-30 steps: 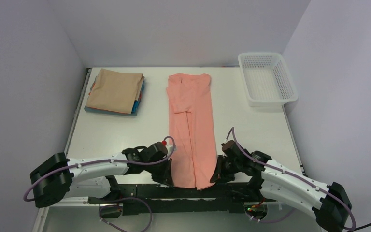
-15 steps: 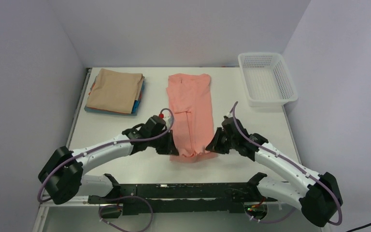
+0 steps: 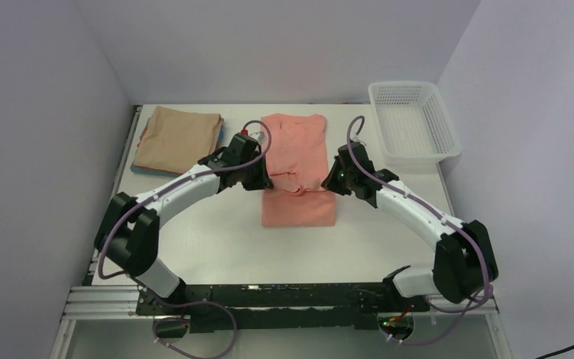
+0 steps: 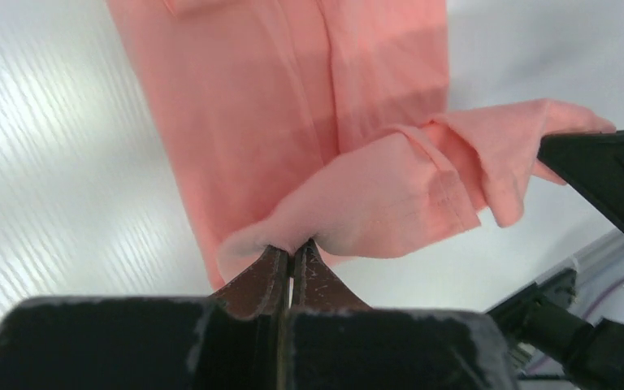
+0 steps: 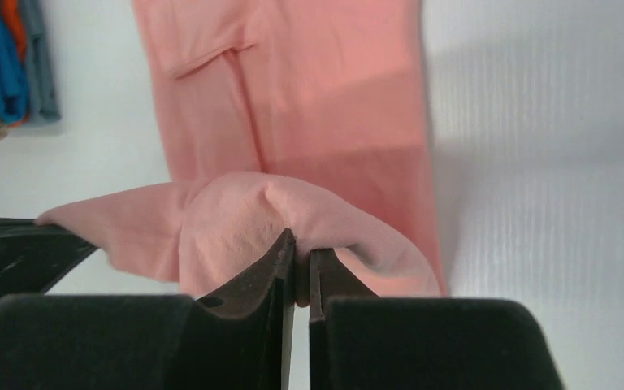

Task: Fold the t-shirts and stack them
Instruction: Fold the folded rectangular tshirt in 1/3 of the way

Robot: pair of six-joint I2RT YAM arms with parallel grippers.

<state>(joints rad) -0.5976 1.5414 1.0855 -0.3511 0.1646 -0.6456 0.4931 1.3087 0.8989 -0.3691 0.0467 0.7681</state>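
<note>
**Item 1. Salmon-pink t-shirt [image 3: 299, 208], count: one.** It lies at the centre of the bench [image 3: 194, 224] as a narrow strip running towards 12 o'clock. Its near end is doubled back over itself, and the fold line faces 6 o'clock. The lower layer lies flat. The upper layer's hem is raised off the cloth at mid-length and sags a little between its two held corners. A lengthwise seam of overlapped cloth shows in both wrist views.

**Item 2. Left fingers [image 4: 264, 272], count: one pair.** They are pinched tight on the hem corner at the shirt's 9 o'clock side, with cloth bunched at the tips.

**Item 3. Right fingers [image 5: 275, 264], count: one pair.** They are closed to a thin slit on the hem corner at the 3 o'clock side, with cloth puffed over the tips. The two arms reach in from 6 o'clock and flank the shirt.

**Item 4. Folded stack, count: one.** It sits at 10 o'clock on the bench, well apart from the pink shirt. A tan t-shirt [image 3: 178, 138] lies on top. The right wrist view shows three coloured edges: blue [image 5: 0, 57], orange-red [image 5: 16, 20] and grey [image 5: 42, 69]. The number of garments beneath the tan one cannot be told for certain.

**Item 5. White mesh basket [image 3: 418, 155], count: one.** It stands at 2 o'clock, at the bench's far right corner, apart from all cloth.
</note>
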